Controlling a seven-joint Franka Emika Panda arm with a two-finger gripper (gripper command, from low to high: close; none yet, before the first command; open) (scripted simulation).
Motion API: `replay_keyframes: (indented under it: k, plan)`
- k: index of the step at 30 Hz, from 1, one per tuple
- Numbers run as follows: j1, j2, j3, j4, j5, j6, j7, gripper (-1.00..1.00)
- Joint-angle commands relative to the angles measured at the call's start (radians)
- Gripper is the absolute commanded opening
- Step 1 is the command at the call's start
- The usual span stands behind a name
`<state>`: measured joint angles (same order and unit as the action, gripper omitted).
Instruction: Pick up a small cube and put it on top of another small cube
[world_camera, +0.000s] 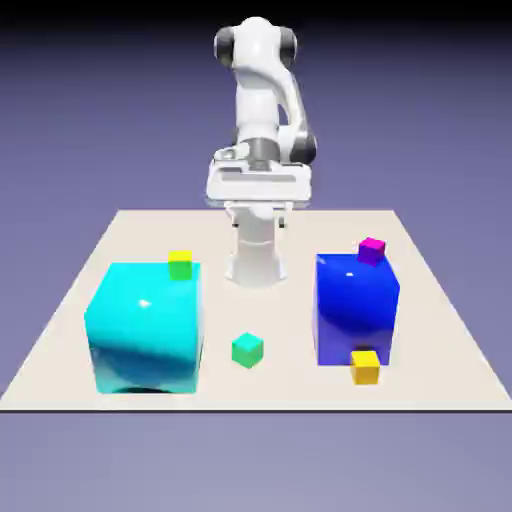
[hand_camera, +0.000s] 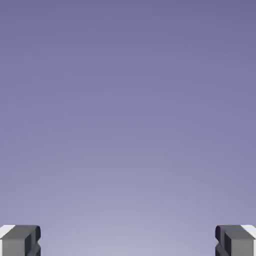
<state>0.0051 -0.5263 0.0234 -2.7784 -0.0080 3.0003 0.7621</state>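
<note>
We are at the very start, as far as we can judge: nothing is picked up and nothing is stacked. Our hand (hand_camera: 128, 242) is spread wide and empty; in the hand view its two grey fingertips (hand_camera: 20, 240) sit at the far bottom corners with only plain backdrop between them. In the exterior view the hand (world_camera: 259, 184) is tucked up high near the base at the surface's far edge, well apart from every cube.

The yellow cube (world_camera: 366, 367) lies on the surface (world_camera: 60, 330) near the front edge, toward the exterior view's right. It sits just in front of the blue cube (world_camera: 356, 309), at its lower right corner; we cannot tell whether the two touch.

The other small cubes are all single too. The teal cube (world_camera: 247, 349) sits alone near the middle of the front half, between the two big cubes. The lime cube (world_camera: 180, 264) shows at the far top edge of the cyan cube (world_camera: 145, 327), and the purple cube (world_camera: 371, 251) at the far top of the blue one; we cannot tell whether each sits on or behind its big neighbour.

So everything is left to do: reach the yellow cube, close on it, lift it, carry it over another small cube and set it down squarely. The blue cube's closeness may crowd the grasp.
</note>
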Motion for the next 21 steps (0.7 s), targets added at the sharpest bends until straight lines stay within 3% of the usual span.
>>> replay_keyframes:
  k: [1,21]
  plan:
    - [-0.006,0.036,0.019,0.026,-0.007,-0.030,0.017,0.00]
    - [-0.121,0.761,0.407,0.551,-0.139,-0.639,0.367,0.00]
